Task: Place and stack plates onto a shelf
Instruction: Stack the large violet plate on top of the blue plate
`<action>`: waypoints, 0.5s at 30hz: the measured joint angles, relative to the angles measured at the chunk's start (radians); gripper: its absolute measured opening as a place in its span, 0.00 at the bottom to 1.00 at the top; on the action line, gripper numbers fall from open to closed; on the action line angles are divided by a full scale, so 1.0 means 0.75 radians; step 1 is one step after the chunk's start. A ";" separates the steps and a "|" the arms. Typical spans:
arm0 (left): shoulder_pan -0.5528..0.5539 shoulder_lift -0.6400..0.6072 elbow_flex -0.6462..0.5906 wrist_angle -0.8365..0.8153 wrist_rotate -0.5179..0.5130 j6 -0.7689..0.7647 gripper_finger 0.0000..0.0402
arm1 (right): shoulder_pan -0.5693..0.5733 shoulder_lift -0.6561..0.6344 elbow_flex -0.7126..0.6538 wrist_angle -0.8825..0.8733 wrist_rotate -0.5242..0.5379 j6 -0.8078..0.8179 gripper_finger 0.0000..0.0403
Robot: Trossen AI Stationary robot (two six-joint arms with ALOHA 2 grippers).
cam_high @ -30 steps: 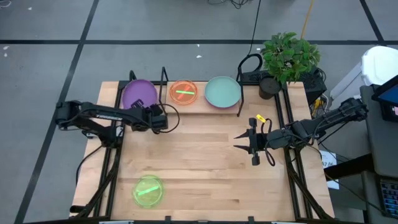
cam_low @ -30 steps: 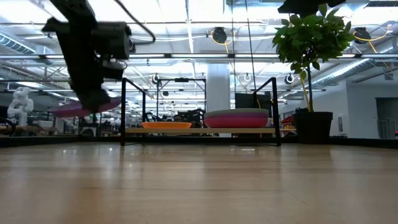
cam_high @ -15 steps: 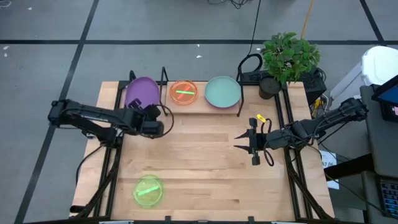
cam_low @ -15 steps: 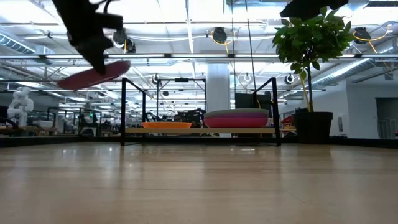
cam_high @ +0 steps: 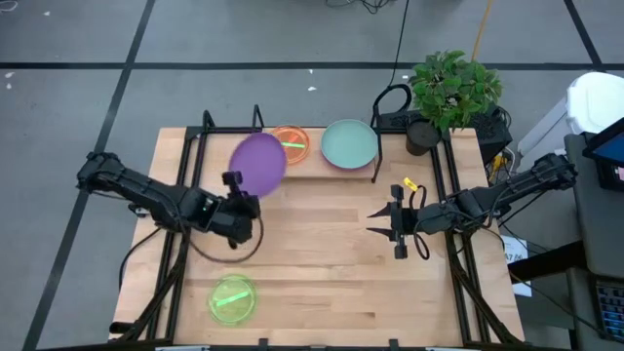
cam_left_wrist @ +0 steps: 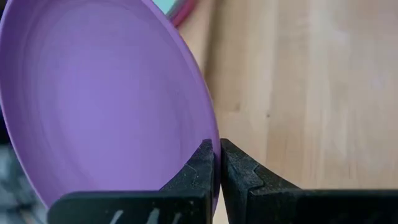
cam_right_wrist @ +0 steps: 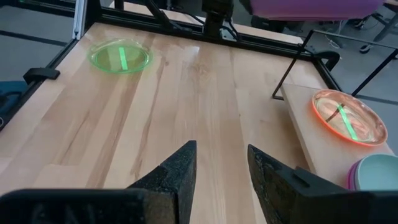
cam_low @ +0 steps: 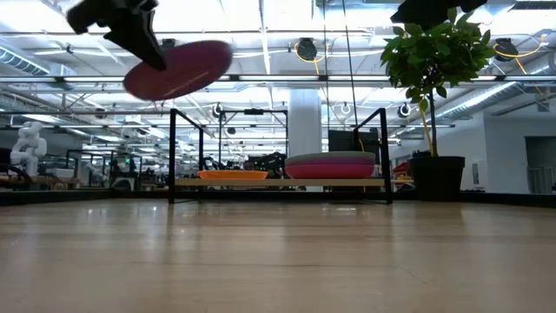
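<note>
the left gripper (cam_high: 237, 203) is pinched tight on the rim of a purple plate (cam_high: 258, 164), held high and tilted over the bench just before the shelf (cam_high: 312, 161). level it and lower it onto the orange plate (cam_high: 291, 142) squarely. it looks opaque, smooth and shallow. the right gripper (cam_high: 395, 232) waits partly open, empty, near the bench's right edge.

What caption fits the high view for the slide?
Left hand carries a purple plate toward the shelf, where orange and teal plates sit; right hand waits open.
</note>
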 joint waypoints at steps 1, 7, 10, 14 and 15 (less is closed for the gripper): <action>-0.019 0.012 0.000 0.027 0.002 0.080 0.03 | 0.000 0.000 0.000 0.002 0.000 0.005 0.31; -0.091 0.107 0.001 0.268 0.026 0.483 0.03 | 0.000 0.016 0.000 0.015 0.000 0.001 0.31; -0.089 0.167 0.000 0.403 0.049 0.679 0.03 | 0.000 0.039 0.000 0.062 -0.071 0.017 0.31; -0.078 0.242 0.001 0.543 0.079 0.899 0.03 | 0.001 0.092 0.001 0.189 -0.238 0.061 0.31; -0.074 0.264 0.001 0.590 0.092 0.947 0.03 | 0.001 0.101 0.001 0.210 -0.264 0.062 0.31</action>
